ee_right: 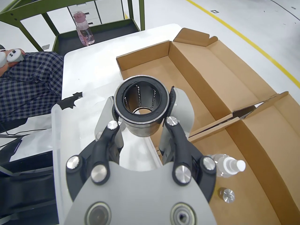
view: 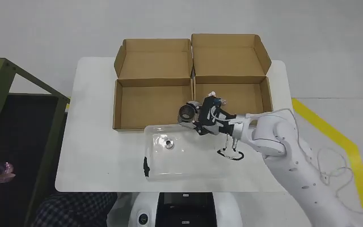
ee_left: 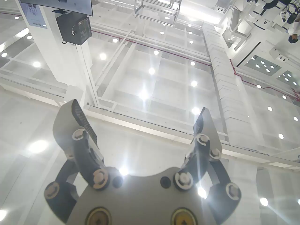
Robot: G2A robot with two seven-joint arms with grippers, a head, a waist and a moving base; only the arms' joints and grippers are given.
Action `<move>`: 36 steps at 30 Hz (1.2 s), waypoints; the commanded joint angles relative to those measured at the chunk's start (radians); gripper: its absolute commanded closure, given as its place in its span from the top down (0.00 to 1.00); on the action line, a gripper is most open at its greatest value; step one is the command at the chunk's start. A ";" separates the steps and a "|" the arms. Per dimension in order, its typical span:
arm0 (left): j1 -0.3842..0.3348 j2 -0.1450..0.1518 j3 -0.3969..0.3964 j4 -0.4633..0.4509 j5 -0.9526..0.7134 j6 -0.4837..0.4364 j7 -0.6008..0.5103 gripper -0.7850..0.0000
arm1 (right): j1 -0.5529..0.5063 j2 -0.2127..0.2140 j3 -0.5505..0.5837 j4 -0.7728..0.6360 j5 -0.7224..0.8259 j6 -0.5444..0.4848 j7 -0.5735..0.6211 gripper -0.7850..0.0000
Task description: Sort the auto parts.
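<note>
Right tool (ee_right: 143,100) pinched across the round wall of a steel bearing (view: 186,112), above the tray (view: 187,163) rim beside a cardboard box (view: 152,105). Probably heavy, rigid, slick; best gripped mid-barrel. Left tool (ee_left: 139,108) spread, empty.

Factory-type hall, prob. robot lab: yellow floor line (ee_right: 234,30), green steel cart (ee_right: 70,2), high grid ceiling (ee_left: 164,90) w/ spotlights.

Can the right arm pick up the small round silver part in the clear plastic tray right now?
Probably not yet: the right gripper is shut on a black-rimmed steel cylindrical bearing. The small round silver part lies uncovered in the clear plastic tray, nearby.
</note>
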 commanded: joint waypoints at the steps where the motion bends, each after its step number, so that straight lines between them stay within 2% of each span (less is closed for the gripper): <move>1: 0.000 0.000 0.000 0.000 0.000 0.000 0.000 1.00 | 0.022 -0.007 -0.023 0.015 -0.008 0.023 -0.001 0.00; 17: 0.000 0.000 0.000 0.000 0.000 0.000 0.000 1.00 | 0.166 -0.070 -0.191 0.185 -0.104 0.202 0.043 0.00; 36: 0.000 0.000 0.000 0.000 0.000 0.000 0.000 1.00 | 0.242 -0.127 -0.291 0.314 -0.128 0.256 0.122 0.00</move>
